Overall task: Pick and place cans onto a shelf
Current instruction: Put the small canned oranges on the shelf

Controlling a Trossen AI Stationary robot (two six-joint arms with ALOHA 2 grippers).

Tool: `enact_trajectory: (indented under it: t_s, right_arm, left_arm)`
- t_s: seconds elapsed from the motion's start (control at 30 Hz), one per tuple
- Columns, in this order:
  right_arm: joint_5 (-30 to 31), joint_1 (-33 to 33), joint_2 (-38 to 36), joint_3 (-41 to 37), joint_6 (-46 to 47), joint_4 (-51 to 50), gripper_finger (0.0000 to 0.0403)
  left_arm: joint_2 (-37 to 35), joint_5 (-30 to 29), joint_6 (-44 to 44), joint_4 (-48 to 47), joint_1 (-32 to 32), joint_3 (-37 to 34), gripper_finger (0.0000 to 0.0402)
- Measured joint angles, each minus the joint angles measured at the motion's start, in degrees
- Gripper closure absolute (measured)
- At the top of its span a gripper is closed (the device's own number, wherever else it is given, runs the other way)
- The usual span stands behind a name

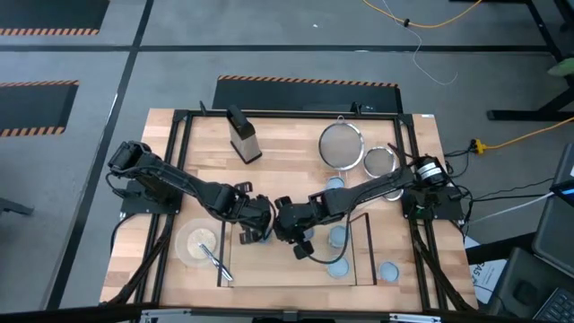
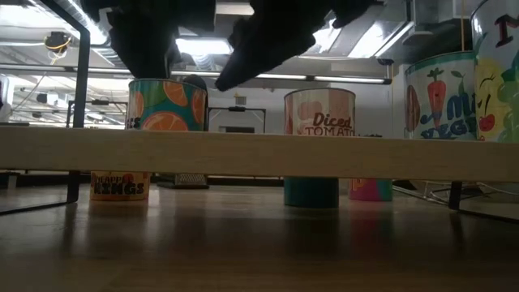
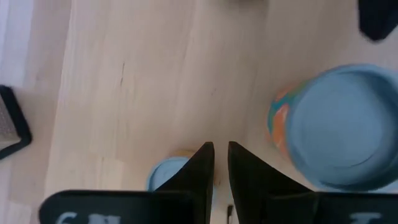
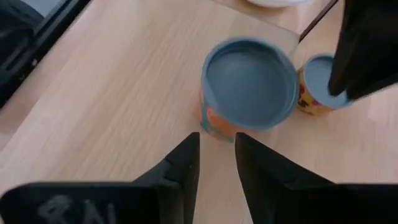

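Nearest the front edge of the wooden table (image 1: pixel 179 135), a low light-wood shelf (image 1: pixel 269 269) with thin black uprights lies across the middle. From the level camera its board (image 2: pixel 259 154) runs as a pale band across the whole picture.

On the shelf stand several cans. An orange-patterned can (image 2: pixel 166 103) sits at the board's left, with a dark gripper hanging close above it. A can labelled diced tomato (image 2: pixel 319 112) stands near the middle, and a vegetable-labelled can (image 2: pixel 440 95) stands at the right. Under the board, on the table, a small yellow-orange can (image 2: pixel 120 186) and a teal-based can (image 2: pixel 311 192) are visible.

From overhead, both arms meet over the shelf's middle. The left gripper (image 1: pixel 254 224) hovers above the shelf; its two dark fingers (image 3: pixel 198 177) are pressed nearly together and grip nothing. Its wrist camera shows the orange-patterned can (image 3: pixel 339 137) with its pale blue top just beside them, and a smaller blue-topped can (image 3: pixel 168 177) partly hidden behind the fingers.

The right gripper (image 1: pixel 291 231) hovers just beside the left one, its fingers (image 4: pixel 180 171) slightly apart and empty, with the orange-patterned can (image 4: pixel 249 90) just beyond them.

To the left of the shelf sits a pale bowl (image 1: pixel 199 244) with a utensil. Further back on the table are two round mesh strainers (image 1: pixel 341 144) and an upright dark grater (image 1: pixel 242 135).
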Motion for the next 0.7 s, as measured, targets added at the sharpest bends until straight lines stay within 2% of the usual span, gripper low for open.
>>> enact_trajectory:
  t_s: [0.2,0.43,0.7]
  right_arm:
    - [0.0,-0.4,0.0,0.0,0.1,2.4,0.0296]
    - [3.0,-0.5,0.2,0.0,0.3,2.6,0.0296]
    - [3.6,-0.6,1.9,0.0,0.4,5.1,0.0296]
  left_arm:
    - [0.0,2.5,-0.1,0.3,-0.4,0.0,0.0363]
    - [0.0,3.1,-0.1,0.4,-0.7,0.0,0.0363]
    - [0.0,4.2,-0.4,0.3,-1.5,0.0,0.0363]
